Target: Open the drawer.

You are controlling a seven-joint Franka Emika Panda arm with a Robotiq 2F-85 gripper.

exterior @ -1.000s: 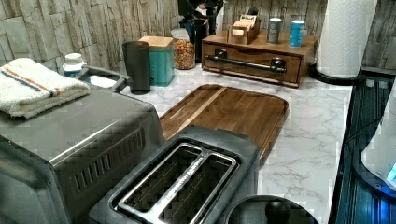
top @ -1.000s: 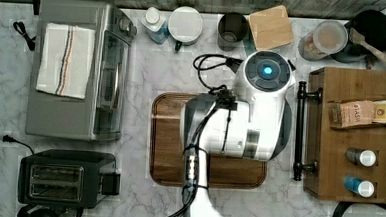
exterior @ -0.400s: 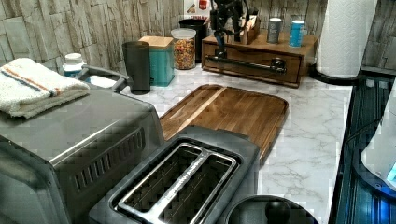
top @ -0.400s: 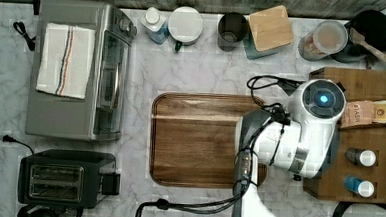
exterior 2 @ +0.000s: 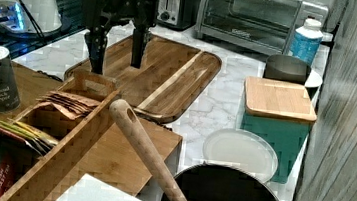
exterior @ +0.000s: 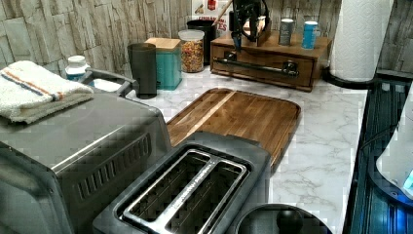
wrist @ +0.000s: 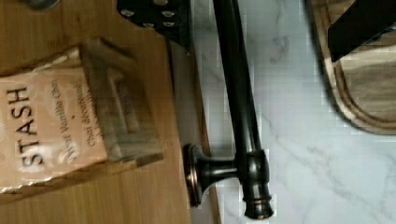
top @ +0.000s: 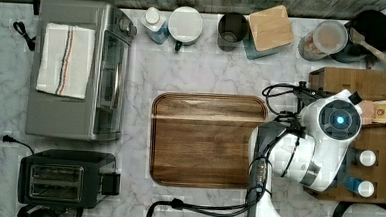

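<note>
Right view's black tool [exterior 2: 117, 56] was seen spread open above the long black bar handle [wrist: 240, 93], medium-brown wooden drawer [exterior: 263, 68] shut in its cabinet on the marble counter [top: 208, 74].

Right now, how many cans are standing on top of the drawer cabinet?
2. A grey can and a blue can stand side by side on the cabinet top, near the left view's right end. The arm covers part of that top from above, so another could be hidden.
</note>
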